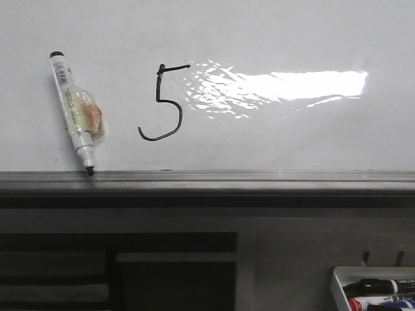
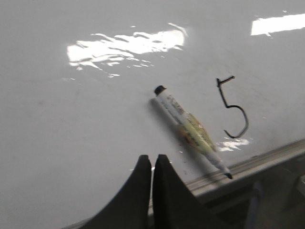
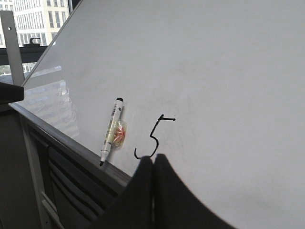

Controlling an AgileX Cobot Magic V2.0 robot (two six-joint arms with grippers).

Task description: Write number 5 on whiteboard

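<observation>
Your number 5 (image 1: pixel 163 103) is drawn; the marker (image 1: pixel 75 110), light and slick, leans uncapped on the whiteboard (image 1: pixel 292 142) — grip mid-barrel. Both the left gripper (image 2: pixel 152 164) and right gripper (image 3: pixel 153 164) sit pinched together, empty.

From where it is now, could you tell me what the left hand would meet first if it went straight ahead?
Probably the bare whiteboard, just beside the marker; depth is unclear.

Number 5 (image 1: pixel 163 102) on whiteboard (image 1: pixel 292 39), left of centre. Marker (image 1: pixel 76 110) lies on board just left of the 5, tilted, tip down touching the ledge (image 1: pixel 259 176) along board's lower edge. Tray of markers (image 1: pixel 375 288) below ledge, far right, well apart from the 5
</observation>
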